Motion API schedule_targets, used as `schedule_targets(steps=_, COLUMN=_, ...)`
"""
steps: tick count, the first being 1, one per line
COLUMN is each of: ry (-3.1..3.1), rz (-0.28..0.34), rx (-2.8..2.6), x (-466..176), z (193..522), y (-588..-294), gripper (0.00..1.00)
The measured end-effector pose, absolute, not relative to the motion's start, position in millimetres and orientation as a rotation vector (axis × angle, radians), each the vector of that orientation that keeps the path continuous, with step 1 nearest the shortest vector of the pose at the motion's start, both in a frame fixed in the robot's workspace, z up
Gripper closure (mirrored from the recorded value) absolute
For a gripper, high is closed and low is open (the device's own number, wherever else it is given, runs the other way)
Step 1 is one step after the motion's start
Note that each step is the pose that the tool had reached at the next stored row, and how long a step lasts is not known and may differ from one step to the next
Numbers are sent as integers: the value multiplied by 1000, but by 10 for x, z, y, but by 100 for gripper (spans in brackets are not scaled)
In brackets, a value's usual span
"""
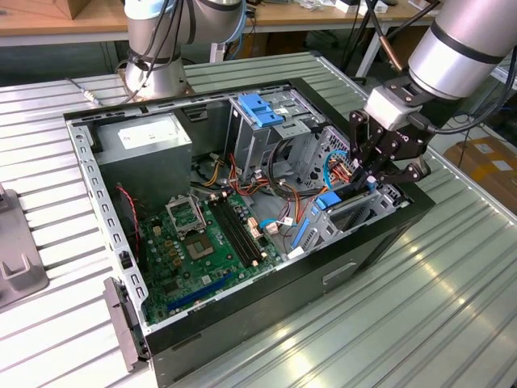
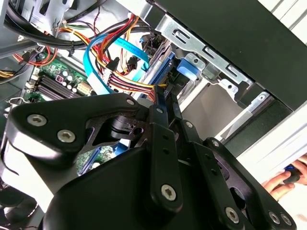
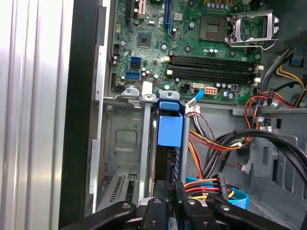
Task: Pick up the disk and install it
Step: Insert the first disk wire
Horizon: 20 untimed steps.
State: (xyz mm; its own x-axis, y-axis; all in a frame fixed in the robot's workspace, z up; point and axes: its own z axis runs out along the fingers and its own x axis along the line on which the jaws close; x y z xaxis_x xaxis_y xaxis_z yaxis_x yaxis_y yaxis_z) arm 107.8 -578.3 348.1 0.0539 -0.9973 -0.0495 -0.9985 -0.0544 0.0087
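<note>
I have the hand (image 1: 371, 181) closed on the disk (image 3: 170, 132); the disk stands on edge in the case (image 1: 363, 250) bay, beside the cables (image 3: 211, 143).

One open computer case (image 1: 380, 250), one motherboard (image 1: 198, 246), one disk (image 3: 170, 130), one hand (image 1: 374, 179).

Gripper (image 1: 373, 179) black, wrist above it silver-white. Disk (image 3: 170, 132) right under gripper: dark body, bright blue rails and tab. Wire bundle (image 2: 127, 84) beside gripper: red, orange, yellow, black. Flat cables (image 2: 127, 47) light blue. Motherboard (image 3: 192, 43) beyond gripper: green, black slots. Case (image 1: 371, 259) black outside, grey metal inside. Table (image 1: 452, 307) silver, ribbed stripes.
</note>
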Motion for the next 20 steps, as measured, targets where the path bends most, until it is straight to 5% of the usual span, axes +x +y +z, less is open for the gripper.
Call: schedule_targets(steps=20, ry=2176, rz=64, rx=-2225, x=1071, z=3453, y=-5755, gripper=82)
